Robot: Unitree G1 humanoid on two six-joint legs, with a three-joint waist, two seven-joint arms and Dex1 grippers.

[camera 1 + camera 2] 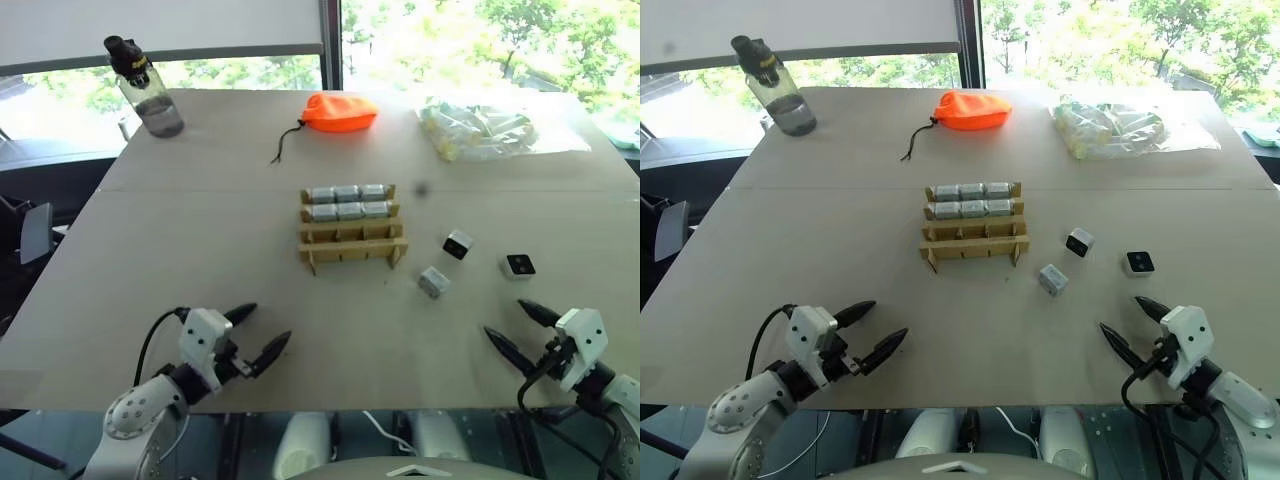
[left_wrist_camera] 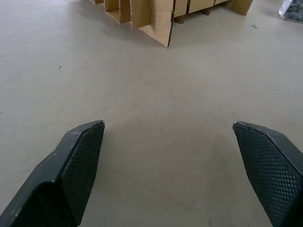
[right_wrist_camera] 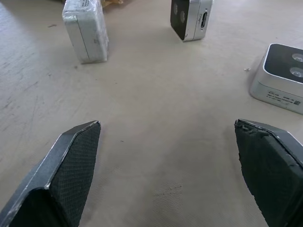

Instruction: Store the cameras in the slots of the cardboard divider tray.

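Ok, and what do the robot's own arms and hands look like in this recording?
Each arm ends in a white boxy wrist block carrying two black tapered fingers. The left hand sits on a silver-grey arm with a perforated round joint cap and a black cable looping to the block. The right hand has black cables at its wrist too. Up close, the finger pads show a diamond-grid texture.

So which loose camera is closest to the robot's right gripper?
The flat-lying camera, black face up, farthest right, sits nearest the right gripper. The other two loose cameras lie closer to the tray.
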